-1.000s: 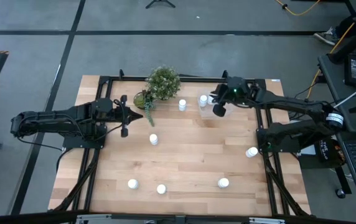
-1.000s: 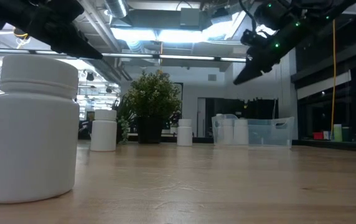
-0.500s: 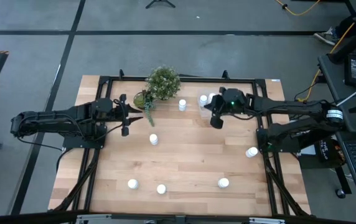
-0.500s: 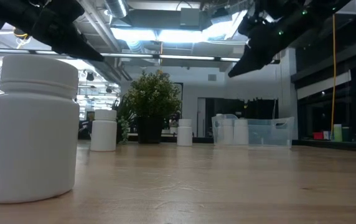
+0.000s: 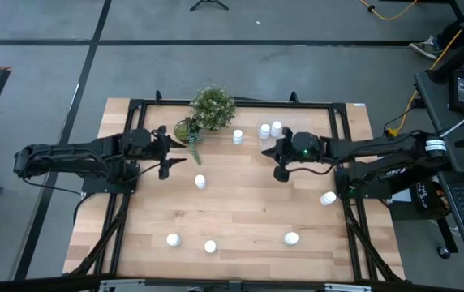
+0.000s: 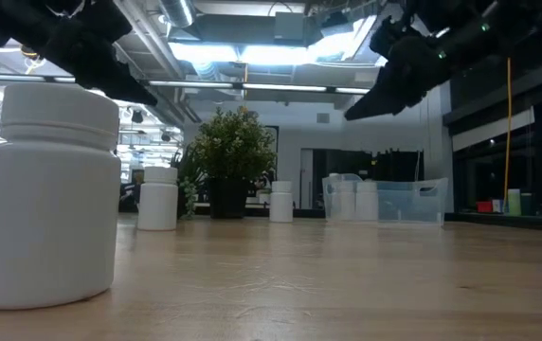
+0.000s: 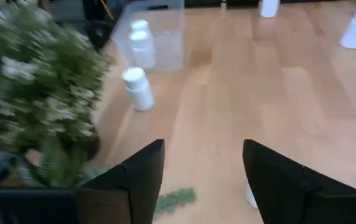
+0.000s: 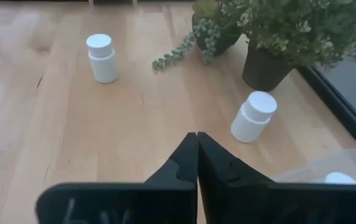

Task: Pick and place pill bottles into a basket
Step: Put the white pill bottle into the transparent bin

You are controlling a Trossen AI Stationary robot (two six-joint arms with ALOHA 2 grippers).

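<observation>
1. Nearest the table's front edge, three small white cylindrical pill bottles with white caps stand untouched. Two more wait mid-table, one of them close to the left arm.
2. The left gripper, hovering beside the green potted plant, has just spread its dark fingers wide and holds nothing. It seems to be readying for that nearby bottle.
3. The right gripper has pulled back from over the shallow transparent plastic basket toward mid-table, its fingers now pressed together and empty.
4. With that arm clear, two bottles show inside the basket at the far edge, so its delivery looks finished.
5. One bottle stands loose between plant and basket; about six remain.
</observation>
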